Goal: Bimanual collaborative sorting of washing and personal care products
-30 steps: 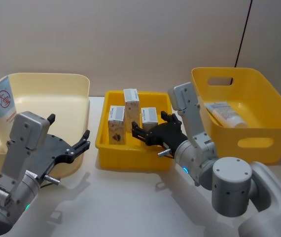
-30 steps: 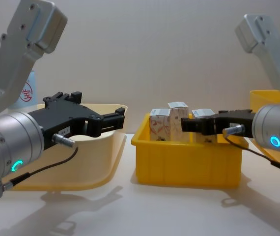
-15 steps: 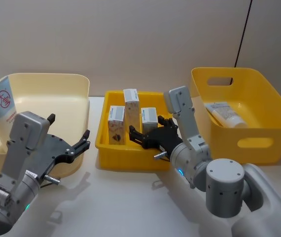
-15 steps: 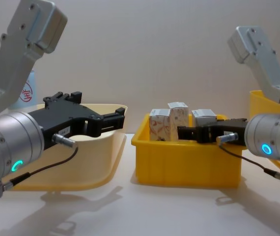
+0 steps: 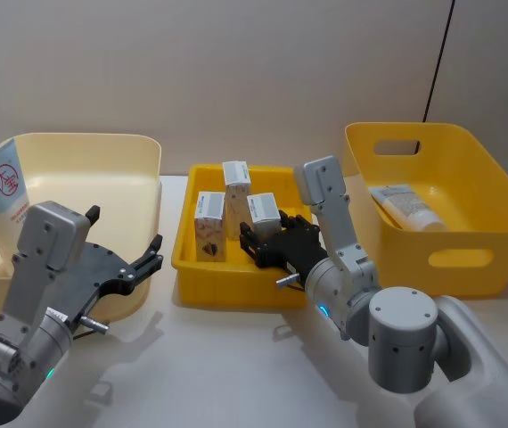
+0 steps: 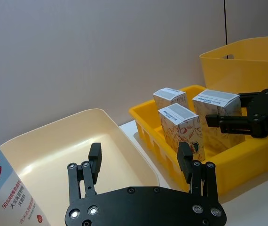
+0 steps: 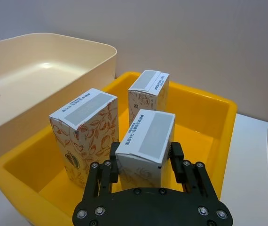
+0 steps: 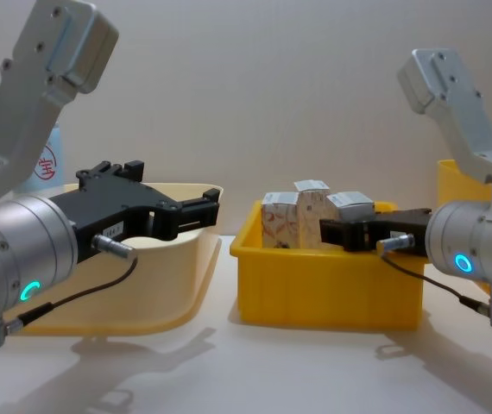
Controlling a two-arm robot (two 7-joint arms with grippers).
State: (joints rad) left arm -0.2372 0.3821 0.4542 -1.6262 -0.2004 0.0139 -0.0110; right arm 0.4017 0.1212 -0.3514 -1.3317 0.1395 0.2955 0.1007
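Behind our white table runs a plain beige wall. We take the yellow tray as landmark: three cartons stand in it, and our right gripper has its fingers pressed on both sides of the nearest carton, tilted slightly. We judge it light thin cardboard, easily crushed, best held across its flat sides near the middle. Our right arm reaches low over the tray's near wall. Our left gripper hovers spread open left of the tray, over the cream bin.
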